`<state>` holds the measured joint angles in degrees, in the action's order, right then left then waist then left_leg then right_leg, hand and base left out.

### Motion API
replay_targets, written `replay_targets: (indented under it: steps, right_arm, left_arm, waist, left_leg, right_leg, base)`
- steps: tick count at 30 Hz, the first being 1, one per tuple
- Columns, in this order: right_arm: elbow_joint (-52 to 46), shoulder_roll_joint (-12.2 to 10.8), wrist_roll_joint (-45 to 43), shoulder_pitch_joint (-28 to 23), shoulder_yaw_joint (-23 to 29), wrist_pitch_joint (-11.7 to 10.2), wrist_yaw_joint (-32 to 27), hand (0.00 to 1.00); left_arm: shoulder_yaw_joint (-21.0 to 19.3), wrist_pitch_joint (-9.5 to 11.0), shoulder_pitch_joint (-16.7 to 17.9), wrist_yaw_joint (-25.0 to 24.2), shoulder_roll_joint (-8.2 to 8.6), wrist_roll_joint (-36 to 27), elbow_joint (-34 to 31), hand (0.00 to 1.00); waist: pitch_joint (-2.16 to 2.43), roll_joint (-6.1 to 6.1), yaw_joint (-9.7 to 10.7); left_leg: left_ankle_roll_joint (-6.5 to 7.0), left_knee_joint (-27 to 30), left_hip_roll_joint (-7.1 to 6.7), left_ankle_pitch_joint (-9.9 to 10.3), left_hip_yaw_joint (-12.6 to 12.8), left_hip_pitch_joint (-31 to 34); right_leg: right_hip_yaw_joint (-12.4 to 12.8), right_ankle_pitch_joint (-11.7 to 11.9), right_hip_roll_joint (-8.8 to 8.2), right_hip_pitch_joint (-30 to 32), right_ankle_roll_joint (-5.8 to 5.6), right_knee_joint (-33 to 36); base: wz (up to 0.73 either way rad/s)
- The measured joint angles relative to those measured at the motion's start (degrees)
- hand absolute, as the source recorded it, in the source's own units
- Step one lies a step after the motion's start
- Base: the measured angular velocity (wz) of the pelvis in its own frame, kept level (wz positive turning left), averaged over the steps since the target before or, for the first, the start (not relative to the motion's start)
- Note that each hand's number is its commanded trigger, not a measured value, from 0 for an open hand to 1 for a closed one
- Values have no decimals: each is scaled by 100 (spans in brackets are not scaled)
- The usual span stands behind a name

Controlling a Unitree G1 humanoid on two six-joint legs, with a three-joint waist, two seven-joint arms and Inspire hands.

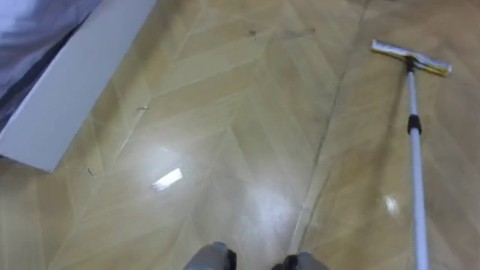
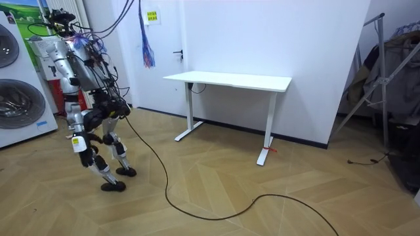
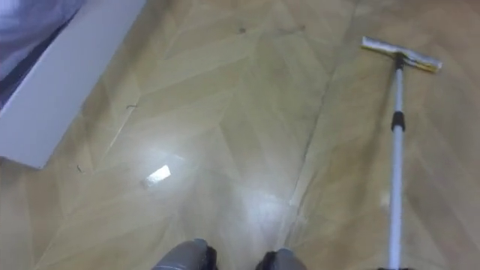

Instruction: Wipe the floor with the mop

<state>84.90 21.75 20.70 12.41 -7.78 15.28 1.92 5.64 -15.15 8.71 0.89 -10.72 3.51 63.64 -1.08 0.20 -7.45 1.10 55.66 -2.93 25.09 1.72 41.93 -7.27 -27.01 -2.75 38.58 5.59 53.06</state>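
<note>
Step in hand, as judged: a mopping stroke over open floor (image 1: 247, 112), not far along.

- Mop (image 1: 415, 150) sits on the right side of the eye views. Mop head (image 1: 411, 58) is flat on the floor in the upper right. Pole (image 1: 417, 195) runs from it down and out at the lower right edge.
- Left hand (image 2: 77, 136) hangs low beside the thigh in the room view, too small to tell spread from curled. Whether the right hand has the pole cannot be told.
- Robot stands at the room view's left, leaning forward, near the washing machines (image 2: 16, 98).

Doing the stroke well (judgement):
- Keep the head flat, with even pressure, so neither end lifts.
- Work in straight overlapping lanes, from the upper right toward the centre.
- Steer toward the white scrap (image 1: 166, 178) lying left of centre. It is well apart from the head.
- Stay clear of the white panel (image 1: 67, 90) slanting across the upper left. A wide swing could knock it.
- Floor shines in the centre. Possibly slick, so feet steady.

Look of the mop:
- Head is a narrow flat bar set crosswise to the pole, pale with a yellowish edge.
- Pole is thin and light in colour, with a dark collar (image 1: 413, 124) partway down, likely a telescopic joint.
- A long, light pole would flex if pushed hard.
</note>
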Motion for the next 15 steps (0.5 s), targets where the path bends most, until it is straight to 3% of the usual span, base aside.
replay_targets:
  steps: [1, 2, 3, 4, 5, 6, 7, 8, 9, 10, 11, 12, 14, 15]
  right_arm:
    - [10, -23, 25, -196, 0, -24, -28, 100]
    - [39, -124, 43, -575, -1, -31, -98, 100]
    - [119, -249, 35, -854, -6, -30, -135, 100]
    - [167, -296, 32, -974, -29, -30, -144, 100]
    - [238, -382, 29, -1146, -154, -26, -174, 100]
    - [226, -467, -10, -1280, -233, -26, -201, 100]
    - [217, -507, -29, -1319, -241, -26, -209, 100]
    - [199, -592, -62, -1342, -278, -25, -242, 100]
    - [166, -665, -110, -1307, -276, -15, -267, 100]
    - [169, -687, -111, -1254, -274, 4, -292, 100]
    - [191, -692, -159, -1076, -274, 115, -367, 100]
    - [193, -694, -342, -783, -250, 200, -471, 100]
    - [138, -679, -484, -514, -170, 239, -607, 100]
    - [128, -658, -494, -344, -110, 297, -676, 100]
  left_arm:
    - [5, -6, -15, -42, 21, 5, 1, 0]
    - [5, 28, -28, -125, 43, 1, 3, 0]
    - [-6, 59, 82, -219, 75, 3, 7, 0]
    - [-7, 55, 122, -263, 106, 9, 30, 0]
    - [-9, 48, 110, -310, 171, 64, 98, 0]
    - [-93, 116, 78, -295, 216, 81, 228, 0]
    - [-123, 160, 6, -273, 225, 81, 305, 0]
    - [-112, 221, -112, -222, 225, 68, 332, 0]
    - [-108, 353, -260, -142, 226, 65, 328, 0]
    - [-100, 418, -344, -102, 234, 63, 328, 0]
    - [-97, 497, -452, -16, 267, 63, 315, 0]
    - [-103, 512, -475, 48, 291, 59, 311, 0]
    - [-99, 475, -502, 101, 321, 60, 312, 0]
    - [-73, 422, -553, 101, 301, 23, 307, 0]
  waist:
    - [4, -38, 27]
    - [6, -48, 25]
    - [30, -38, 13]
    - [67, -59, 17]
    - [101, -137, 21]
    - [93, -100, 21]
    - [77, -75, 42]
    - [72, -117, 172]
    - [68, -128, 276]
    - [55, -151, 272]
    - [14, -157, 249]
    - [11, -158, 241]
    - [-29, -235, 258]
    - [-21, -316, 270]
  left_leg:
    - [28, -245, -72, -35, 6, 40]
    - [115, -708, -196, -263, 145, 40]
    - [212, -921, -157, -459, 271, -72]
    - [258, -968, -102, -488, 353, -179]
    - [414, -1019, 15, -533, 546, -380]
    - [554, -1007, 37, -467, 682, -523]
    - [586, -992, 33, -413, 736, -588]
    - [640, -972, 24, -358, 777, -688]
    - [671, -1005, 29, -337, 769, -771]
    - [682, -1022, 39, -331, 757, -809]
    - [685, -1045, 28, -324, 690, -865]
    - [660, -1071, -4, -310, 612, -883]
    - [618, -1181, 3, -301, 486, -954]
    - [581, -1284, 2, -333, 383, -1027]
  right_leg:
    - [38, -19, 2, -77, -34, -51]
    - [189, -95, 11, -259, -135, -125]
    - [333, -144, 46, -436, -216, -214]
    - [367, -142, 61, -509, -230, -264]
    - [456, -68, 94, -616, -269, -326]
    - [500, -67, 51, -635, -292, -186]
    - [458, -47, -2, -614, -327, -37]
    - [322, 80, -137, -542, -497, 282]
    - [306, 241, -162, -459, -593, 473]
    - [328, 263, -159, -413, -600, 469]
    - [448, 272, -161, -310, -601, 149]
    - [548, 454, -175, -256, -622, -395]
    - [331, 716, -205, -370, -529, -678]
    - [199, 773, -207, -514, -510, -883]
  base:
    - [85]
    - [44]
    - [12]
    - [-41]
    - [-71]
    - [-74]
    - [-56]
    - [-24]
    - [-23]
    - [-52]
    - [-90]
    - [-93]
    - [-47]
    - [0]
